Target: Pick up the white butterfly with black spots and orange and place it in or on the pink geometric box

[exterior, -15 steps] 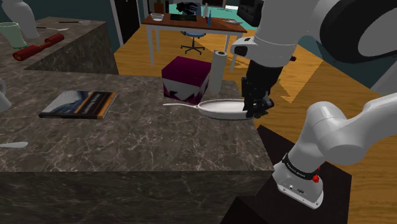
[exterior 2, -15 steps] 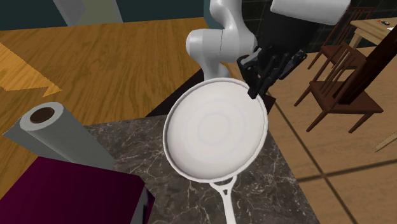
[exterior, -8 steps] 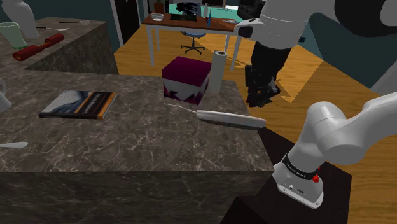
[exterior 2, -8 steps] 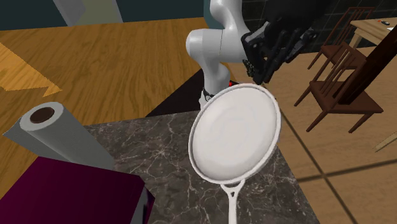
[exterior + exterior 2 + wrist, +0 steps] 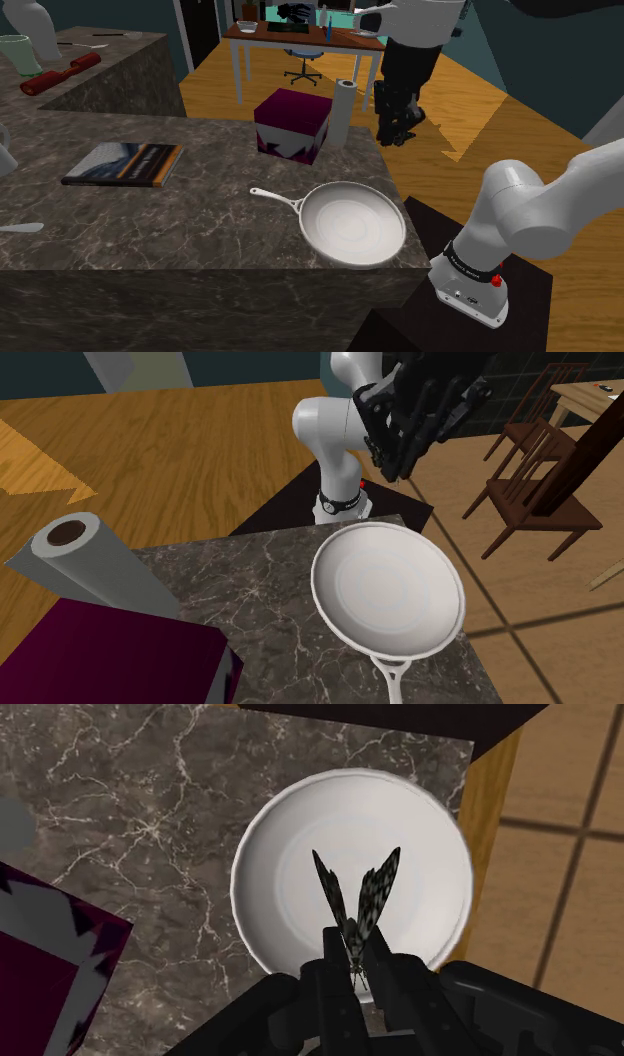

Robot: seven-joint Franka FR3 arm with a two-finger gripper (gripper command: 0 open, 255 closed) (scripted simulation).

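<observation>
Hanging high beyond the white pan (image 5: 352,224) on the marble counter (image 5: 200,190), the gripper (image 5: 396,128) is seen in the shoulder view, near the magenta-and-white box (image 5: 292,125). In the second exterior view, the gripper (image 5: 392,452) is held above the pan (image 5: 388,588). In the wrist view, the dark-speckled butterfly (image 5: 356,894) is clasped by its body between the fingers (image 5: 333,966), over the pan (image 5: 280,874).
</observation>
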